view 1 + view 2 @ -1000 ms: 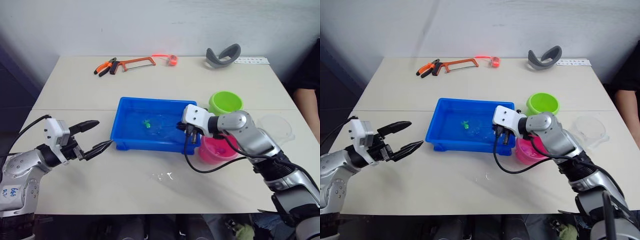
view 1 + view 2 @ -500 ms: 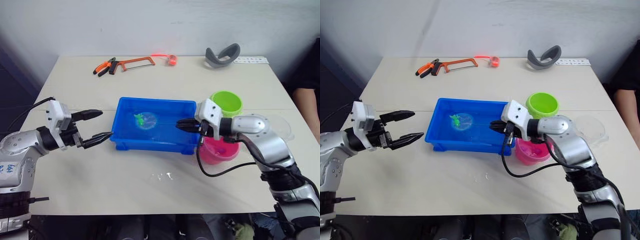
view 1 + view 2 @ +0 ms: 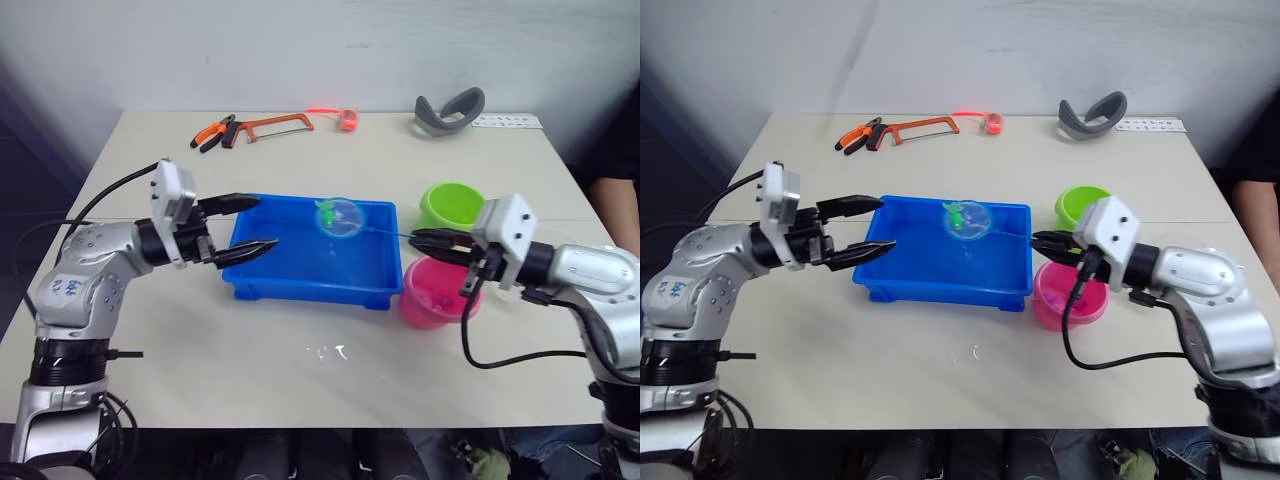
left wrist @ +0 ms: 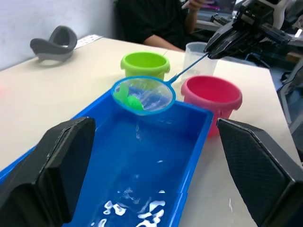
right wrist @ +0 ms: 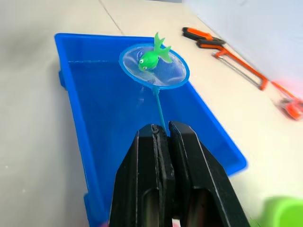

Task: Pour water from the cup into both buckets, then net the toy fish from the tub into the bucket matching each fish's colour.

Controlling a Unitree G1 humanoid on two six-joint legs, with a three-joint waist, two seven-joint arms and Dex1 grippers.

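Note:
The blue tub holds water at the table's middle. My right gripper is shut on the thin handle of the net. The blue hoop hangs above the tub's far right part, dripping, with a green toy fish in the mesh. My left gripper is open over the tub's left end, nothing between its fingers. The lime green bucket stands right of the tub. The hot pink bucket stands in front of it, below my right gripper. The clear cup stands beyond the pink bucket.
Orange pliers, a hacksaw and a small red thing lie at the table's far edge. A grey curved object lies at the far right. Water drops spot the table in front of the tub. A person sits at the right.
My right gripper drew back to the right and lifted the net out of the water with the green fish in it. My left arm rose and moved right, to the tub's left end.

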